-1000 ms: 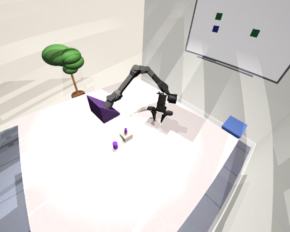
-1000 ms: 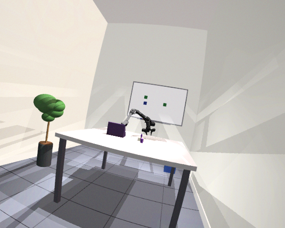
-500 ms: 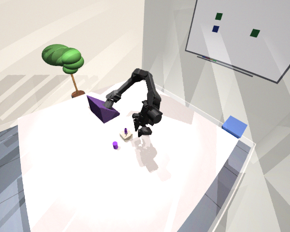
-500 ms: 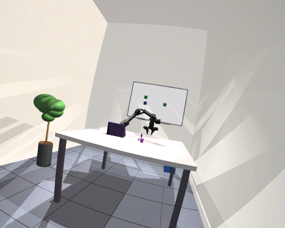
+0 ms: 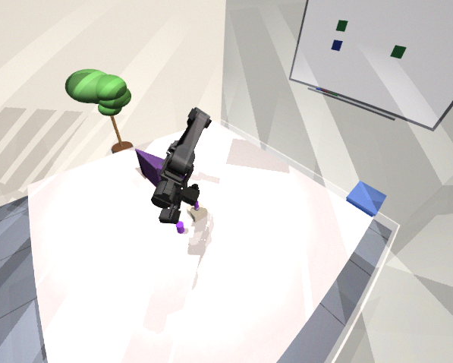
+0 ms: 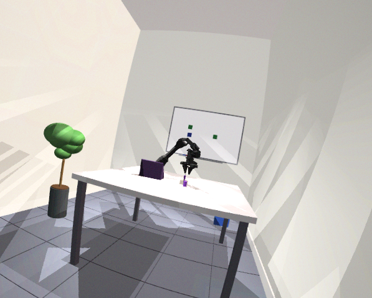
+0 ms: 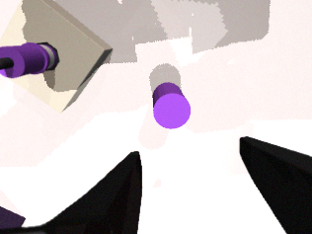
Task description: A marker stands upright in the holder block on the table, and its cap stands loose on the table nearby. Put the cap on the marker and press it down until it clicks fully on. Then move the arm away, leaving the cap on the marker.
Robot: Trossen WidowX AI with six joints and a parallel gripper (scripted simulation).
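The purple cap (image 5: 180, 227) (image 6: 185, 182) (image 7: 172, 111) stands upright and loose on the table, beside the holder block (image 5: 198, 213) (image 7: 81, 43). The purple marker (image 5: 196, 205) (image 6: 184, 177) (image 7: 30, 59) stands in the block with its dark tip bare; the tip is partly cut off by the left edge of the wrist view. My gripper (image 5: 180, 206) (image 6: 186, 173) (image 7: 189, 151) points down and is open, with nothing between its fingers. It hangs above the table near the cap and marker. In the wrist view the cap shows beyond the gap between the fingertips.
A dark purple wedge-shaped panel (image 5: 147, 166) (image 6: 151, 169) stands on the white table (image 5: 102, 273) (image 6: 115, 181) by the arm's base. A potted plant (image 5: 89, 86) (image 6: 58, 200), a blue box (image 5: 365, 199) (image 6: 220, 221) and a wall whiteboard (image 5: 371, 77) (image 6: 205, 121) are off the table.
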